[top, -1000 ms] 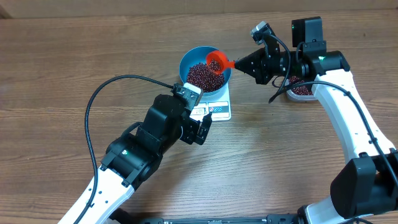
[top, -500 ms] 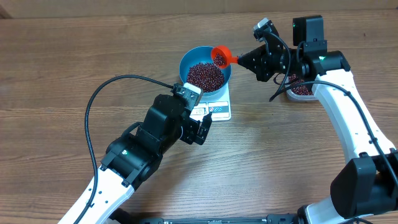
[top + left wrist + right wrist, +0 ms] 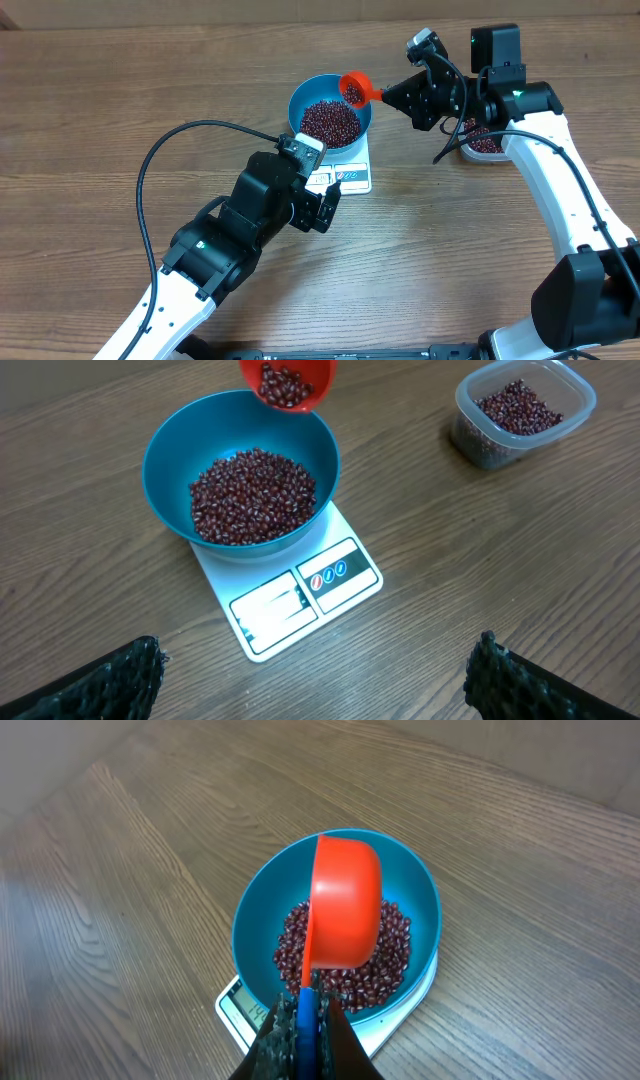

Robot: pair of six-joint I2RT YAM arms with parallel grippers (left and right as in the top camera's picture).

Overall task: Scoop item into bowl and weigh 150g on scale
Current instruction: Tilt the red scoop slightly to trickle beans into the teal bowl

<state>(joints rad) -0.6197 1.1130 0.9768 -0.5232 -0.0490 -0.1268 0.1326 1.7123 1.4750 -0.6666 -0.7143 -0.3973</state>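
Red scoop [image 3: 345,900] (beans [image 3: 283,382] inside) above bowl [image 3: 170,455]

Clear tub [image 3: 478,448], orange scoop [image 3: 345,900], wooden table [image 3: 100,100]

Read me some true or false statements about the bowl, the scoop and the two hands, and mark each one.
1. The bowl sits on the scale. True.
2. The scoop is empty. False: it holds beans.
3. The right hand is shut on the scoop's handle. True.
4. The left hand grips the bowl. False: it is open, apart from the bowl, and holds nothing.
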